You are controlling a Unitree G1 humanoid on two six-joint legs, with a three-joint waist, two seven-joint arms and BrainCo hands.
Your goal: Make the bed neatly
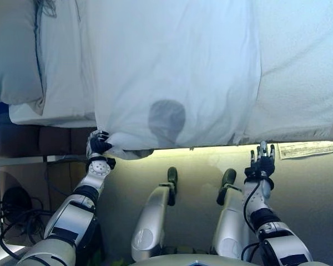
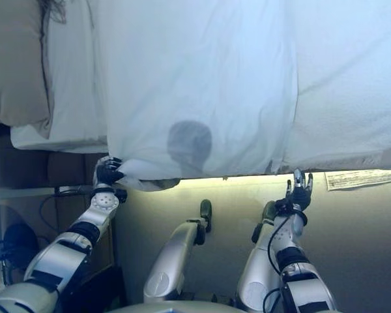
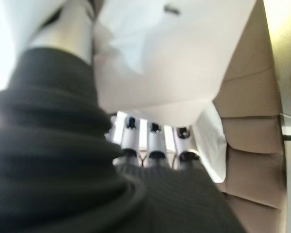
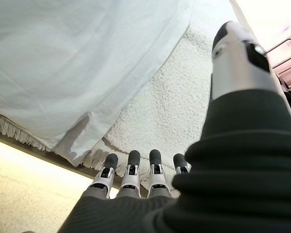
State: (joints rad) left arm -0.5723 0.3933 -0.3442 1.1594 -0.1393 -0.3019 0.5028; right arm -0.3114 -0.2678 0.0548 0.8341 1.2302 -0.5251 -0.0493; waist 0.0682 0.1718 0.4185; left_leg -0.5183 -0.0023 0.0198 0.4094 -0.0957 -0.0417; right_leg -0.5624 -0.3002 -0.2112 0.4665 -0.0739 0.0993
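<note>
A smooth white duvet (image 1: 172,66) covers the middle of the bed, and its near edge hangs over the bed's side. My left hand (image 1: 99,145) is partly open at the duvet's near left corner, where the cloth bunches; in the left wrist view the fingers (image 3: 150,143) curl in under the white cloth. A textured white blanket (image 1: 299,72) with a fringed edge (image 4: 94,158) lies to the right, partly under the duvet. My right hand (image 1: 262,163) is open just below the bed's edge, with straight fingertips (image 4: 131,160) at the fringe and holding nothing.
A grey-white pillow (image 1: 11,50) lies at the bed's far left on a white sheet (image 1: 61,83). Brown padded bed panels (image 1: 39,139) stand below it. A printed paper (image 1: 311,148) lies on the beige floor at the right, near the bed.
</note>
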